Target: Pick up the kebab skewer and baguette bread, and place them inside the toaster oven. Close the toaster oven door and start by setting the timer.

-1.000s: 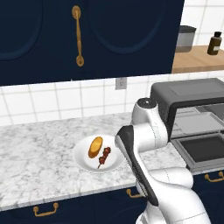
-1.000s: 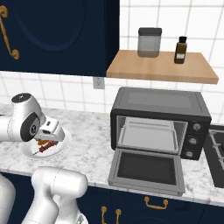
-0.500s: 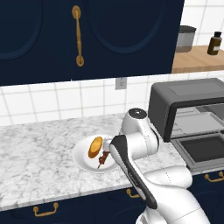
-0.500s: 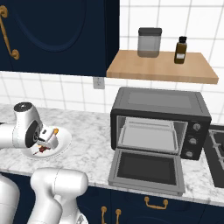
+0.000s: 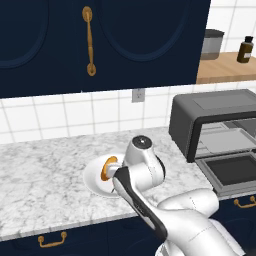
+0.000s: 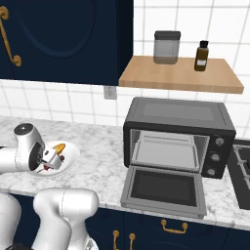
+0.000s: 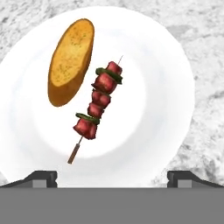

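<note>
Hand view: kebab skewer [image 7: 98, 107] lies mid-frame on the white plate [image 7: 170, 109], bread [image 7: 71, 61] just beside it at upper left, apart. Jaws spread wide at the bottom corners, holding nothing. Right base view: toaster oven [image 6: 176, 136] at center right on the marble surface [image 6: 105, 163], its door [image 6: 163, 190] dropped open.

The counter [image 5: 45, 170] under the open jaws is grey and white stone, like marble. Behind the jaws is a wall of white tiles [image 5: 60, 117] with a small outlet [image 5: 138, 95], and above them hang dark blue cupboards [image 5: 125, 40] with a gold handle [image 5: 89, 41]. Far to one side of the jaws, up high, is a wooden shelf [image 6: 180, 74] with a grey jar [image 6: 167, 47] and a brown bottle [image 6: 201, 55].
</note>
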